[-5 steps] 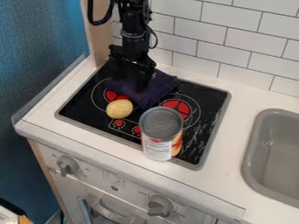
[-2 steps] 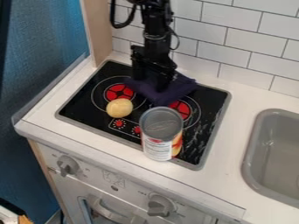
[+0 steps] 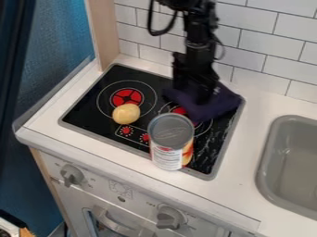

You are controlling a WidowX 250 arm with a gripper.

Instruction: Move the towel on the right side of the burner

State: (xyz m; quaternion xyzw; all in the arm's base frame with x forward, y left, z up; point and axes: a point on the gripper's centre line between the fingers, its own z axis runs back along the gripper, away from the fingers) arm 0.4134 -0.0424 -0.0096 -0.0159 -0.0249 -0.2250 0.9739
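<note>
Snagging was the main risk: the towel (image 3: 213,109) lay bunched directly beneath the claw (image 3: 193,94), its near edge close behind the can (image 3: 170,134), so a low pull toward the camera could have tipped that. Had any hold on the cloth been loose, a lift might have left it slumped over the right burner (image 3: 180,111), which it already partly covered below the claw. Whether the claw was open or closed on the towel, I could not tell. Swinging too far right might have dragged the cloth off the stove (image 3: 80,115), since its right corner reached that edge.

The potato (image 3: 126,114) sat left of the claw and nearer the camera, by the left burner (image 3: 127,96). Around the stove ran a pale counter (image 3: 235,185), with a grey sink (image 3: 265,152) to the claw's right. White tiles (image 3: 266,46) rose behind it; a wooden post (image 3: 104,32) and blue curtain (image 3: 55,55) stood to its left.
</note>
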